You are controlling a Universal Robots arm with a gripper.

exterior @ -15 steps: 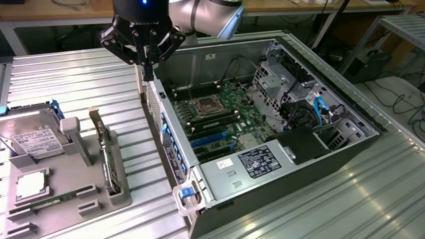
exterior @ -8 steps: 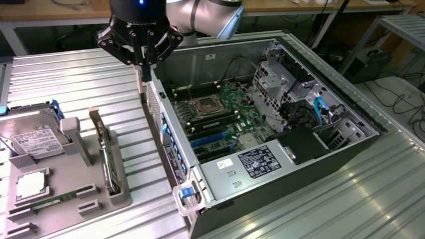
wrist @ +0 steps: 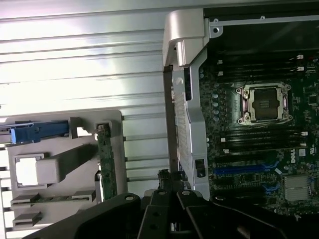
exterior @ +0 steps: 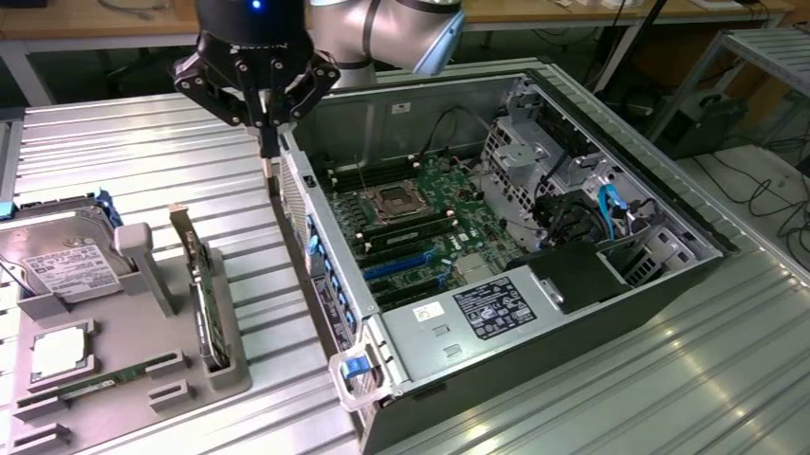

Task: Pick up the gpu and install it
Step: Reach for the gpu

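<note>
Surface: ribbed metal table [exterior: 633,398].
Gripper [exterior: 268,142]: fingers closed together, holding nothing, tips just above the case's rear wall.
Case [exterior: 608,322]: open, lying on its side, motherboard [exterior: 431,218] inside.
Holder [exterior: 228,374]: beside the case, carrying a hard drive [exterior: 57,265].
Gpu [exterior: 199,284]: upright on edge in a holder slot, apart from the gripper.

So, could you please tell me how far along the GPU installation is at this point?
Nothing looks done yet: the gpu stands on edge in the grey holder, untouched. In hand: nothing; the tool is shut and empty by the open case's rear wall. Left: the pickup and the install; the blue slots are bare.
</note>
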